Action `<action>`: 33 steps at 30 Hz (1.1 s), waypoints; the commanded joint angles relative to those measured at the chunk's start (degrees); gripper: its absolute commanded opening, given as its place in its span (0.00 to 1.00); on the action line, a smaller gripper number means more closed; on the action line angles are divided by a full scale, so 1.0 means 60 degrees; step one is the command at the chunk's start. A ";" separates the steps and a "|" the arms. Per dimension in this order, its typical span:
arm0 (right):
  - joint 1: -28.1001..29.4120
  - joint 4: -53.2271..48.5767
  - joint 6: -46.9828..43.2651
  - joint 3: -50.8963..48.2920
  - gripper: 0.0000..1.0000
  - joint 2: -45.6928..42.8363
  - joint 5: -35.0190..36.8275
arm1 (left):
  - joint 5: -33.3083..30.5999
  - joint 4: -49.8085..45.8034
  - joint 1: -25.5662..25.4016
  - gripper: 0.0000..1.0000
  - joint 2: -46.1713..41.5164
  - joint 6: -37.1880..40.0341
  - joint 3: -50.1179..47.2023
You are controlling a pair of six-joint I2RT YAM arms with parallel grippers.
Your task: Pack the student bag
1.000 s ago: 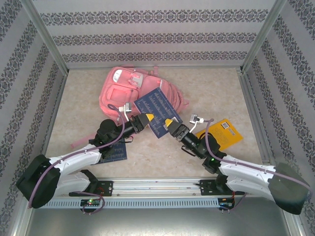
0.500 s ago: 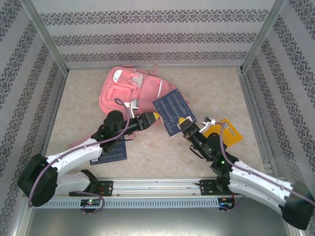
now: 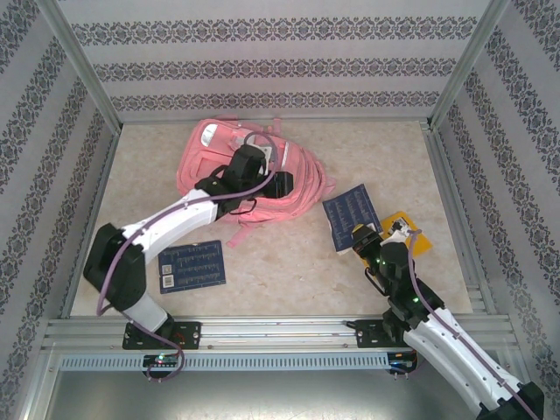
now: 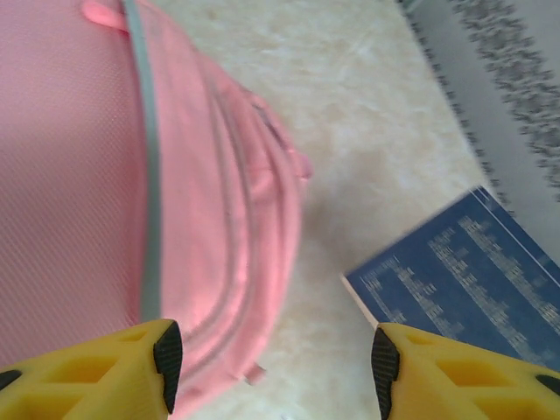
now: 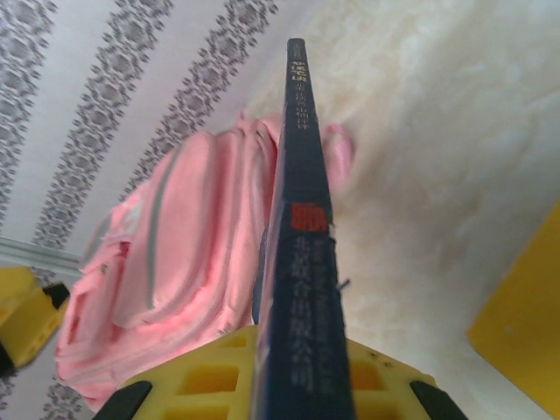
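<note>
Pink fabric is lying across the far left-centre of the counter (image 3: pixel 289 262): the student bag (image 3: pixel 219 162) is resting flat with its front pockets facing up. The left arm (image 3: pixel 175 214) is reaching over the bag. The left end effector (image 4: pixel 271 363) is hovering above the bag's right edge, its yellow fingers (image 4: pixel 131 367) standing well apart and gripping nothing. The right end effector (image 3: pixel 360 238) is clamping a dark blue book (image 3: pixel 350 213) by its near edge. In the right wrist view the book is standing edge-on between the yellow pads (image 5: pixel 210 376), its far end pointing toward the bag. From above, this book is sitting to the right of the bag and apart from it. A flat orange-yellow item (image 3: pixel 413 243) is lying on the counter just beside the right end effector. A second blue book (image 3: pixel 192 266) is lying flat at the front left, nearer than the bag.
</note>
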 commanded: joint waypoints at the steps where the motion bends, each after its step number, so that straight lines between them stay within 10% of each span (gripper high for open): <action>1: -0.0111 0.0534 -0.0225 -0.0001 0.00 0.0089 -0.0800 | -0.0589 -0.1049 0.0409 0.60 0.0808 0.0841 0.0989; 15: -0.0153 0.1667 -0.0556 -0.0062 0.00 0.1224 -0.1643 | 0.1236 -0.2032 0.0876 0.50 0.4451 0.1390 0.4591; 20: -0.0210 0.1178 -0.0981 0.0191 0.00 0.0894 -0.1767 | 0.1879 -0.2346 0.0883 0.19 0.5113 0.1203 0.5213; 23: -0.0261 0.0495 -0.1400 0.0557 0.00 0.0643 -0.1746 | 0.2255 -0.2614 0.0883 0.00 0.5052 0.1208 0.5287; 33: -0.0356 -0.2806 -0.3441 0.2979 0.00 0.0471 -0.0518 | 0.3665 -0.3246 0.0861 0.00 0.2605 0.1589 0.4382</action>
